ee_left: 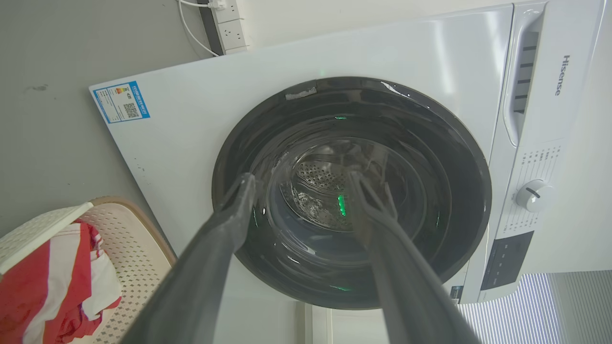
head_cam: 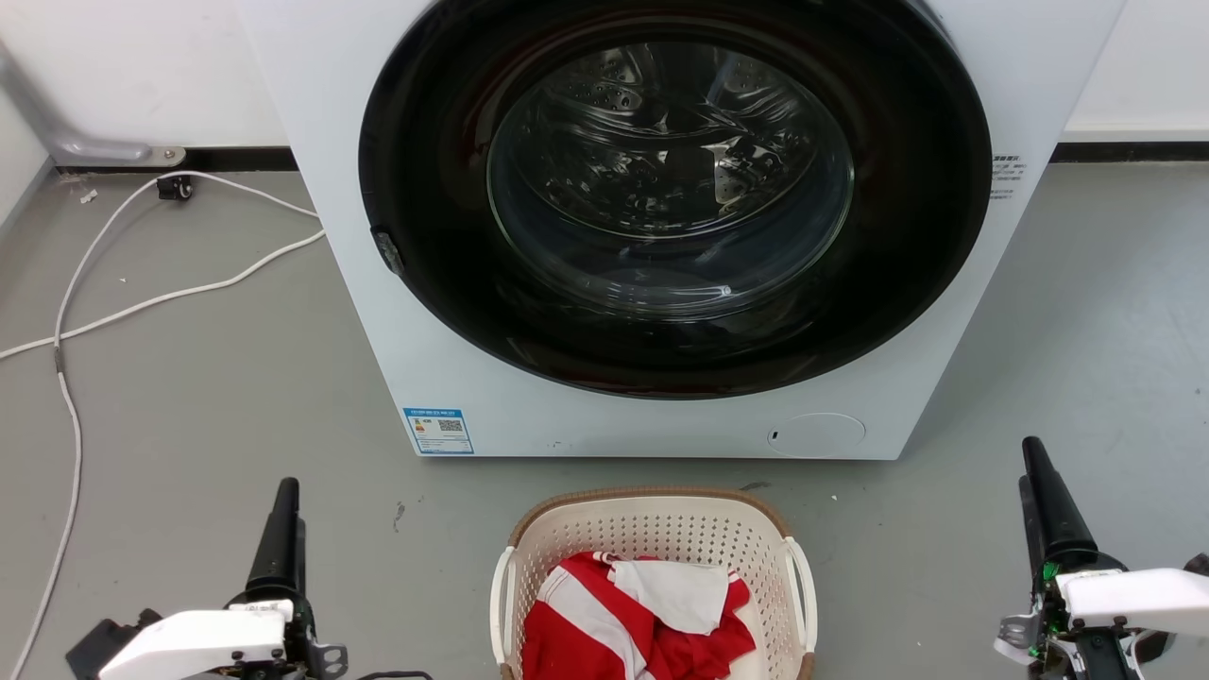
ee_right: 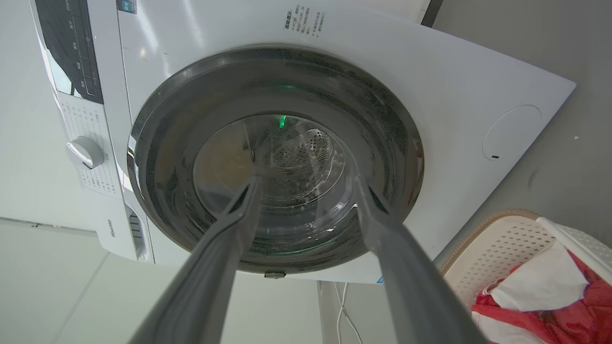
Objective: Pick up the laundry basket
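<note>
The laundry basket (head_cam: 652, 529), cream-white and perforated with a brown rim, stands on the grey floor at the bottom middle, just in front of the washer. A red and white garment (head_cam: 586, 614) lies inside it. White handles sit on its two sides. My left gripper (head_cam: 286, 491) hovers left of the basket, well apart from it, and my right gripper (head_cam: 1034, 453) is further off to its right. Both point at the washer. In the wrist views the left gripper (ee_left: 301, 177) and the right gripper (ee_right: 305, 180) are open and hold nothing. The basket (ee_left: 134, 239) (ee_right: 502, 243) shows at a lower corner.
A white front-loading washer (head_cam: 472, 359) with a dark round door (head_cam: 671, 198), shut, stands right behind the basket. A white cable (head_cam: 142, 302) trails over the floor at the left. Grey floor lies on both sides of the basket.
</note>
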